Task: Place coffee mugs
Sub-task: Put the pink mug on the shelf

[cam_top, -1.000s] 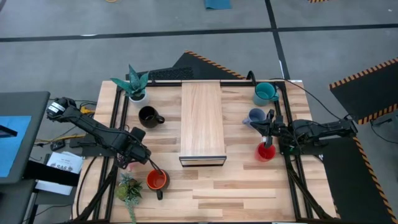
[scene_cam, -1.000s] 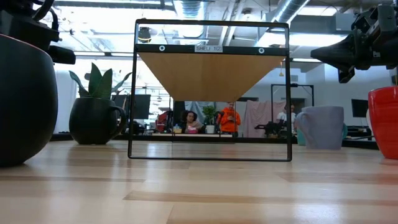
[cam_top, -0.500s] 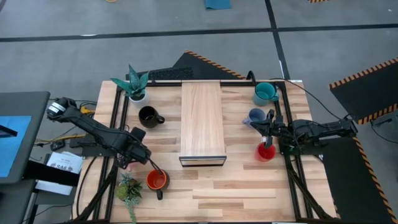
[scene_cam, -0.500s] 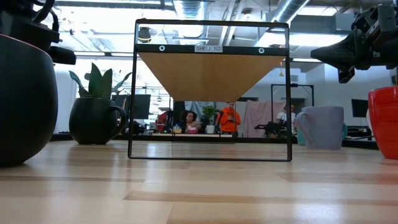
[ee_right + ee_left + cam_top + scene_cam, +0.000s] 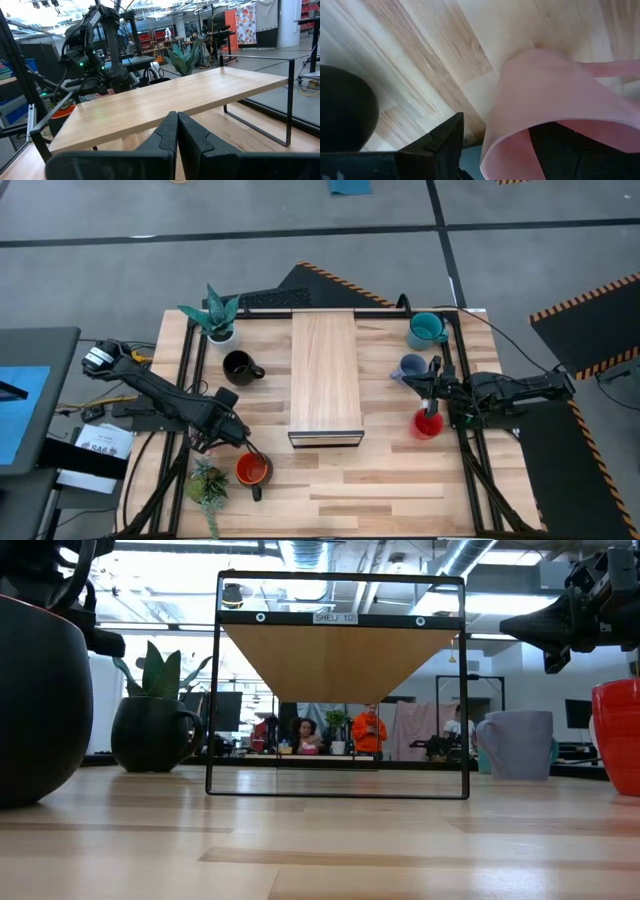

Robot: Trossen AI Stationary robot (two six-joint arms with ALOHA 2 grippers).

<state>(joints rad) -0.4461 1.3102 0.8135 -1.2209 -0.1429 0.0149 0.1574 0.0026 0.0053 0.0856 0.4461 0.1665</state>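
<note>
My left gripper [image 5: 226,432] is down at the table on the left-arm side of the long light-wood shelf on its black wire frame [image 5: 325,370], near the shelf's front end. The jaws are spread wide, straddling the wall of the glossy pink ceramic mug [image 5: 545,100]: one dark finger [image 5: 445,142] outside, the other down inside the cup. Not pinching yet. There is a sliver of gap on the outer side, and whether the inner finger touches the wall I can't quite tell from here.

So the job is a clean rim grip. Close slowly and squarely on the wall, keep clear of the handle, and let the mug centre itself rather than shove it. The orange mug [image 5: 252,470] sits close by, in front of the same shelf corner, so I lift straight up before swinging.

My right gripper [image 5: 176,134], fingers pressed together and empty, waits on the shelf's other side over the red mug [image 5: 427,423].
</note>
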